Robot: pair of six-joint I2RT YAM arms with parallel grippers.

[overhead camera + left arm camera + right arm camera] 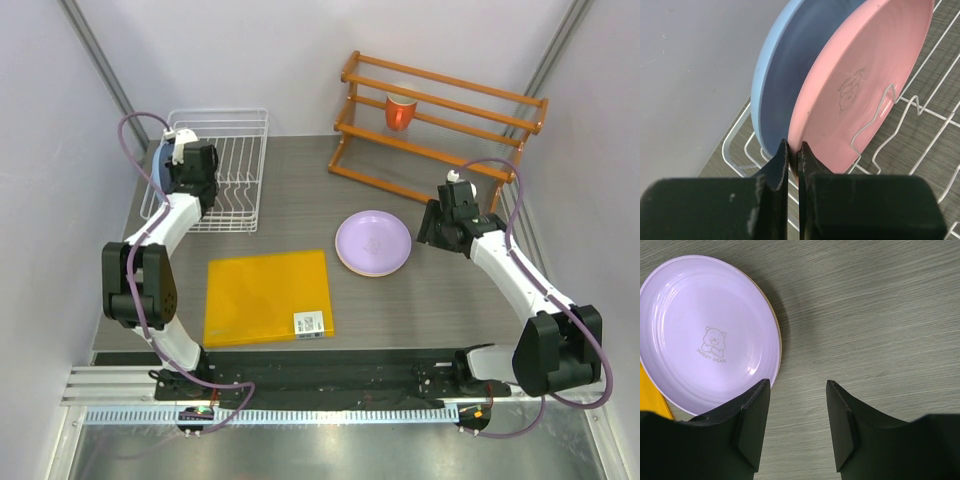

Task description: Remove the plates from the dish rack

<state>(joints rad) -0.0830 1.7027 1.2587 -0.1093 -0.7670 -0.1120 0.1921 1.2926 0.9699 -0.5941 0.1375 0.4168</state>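
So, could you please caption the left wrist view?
Left tool pinches the rim of the pink plate, beside the blue plate, in the rack.

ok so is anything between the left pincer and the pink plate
nothing visible: the left pincer is shut on the rim of the pink plate. The light blue plate stands close behind it in the dish rack, beside the grip, not in it.

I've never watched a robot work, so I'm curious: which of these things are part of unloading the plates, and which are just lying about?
Part of the job: dish rack, pink plate and blue plate standing in it, purple plate lying on the table.
Just lying about: yellow mat, wooden shelf, red cup on the shelf.
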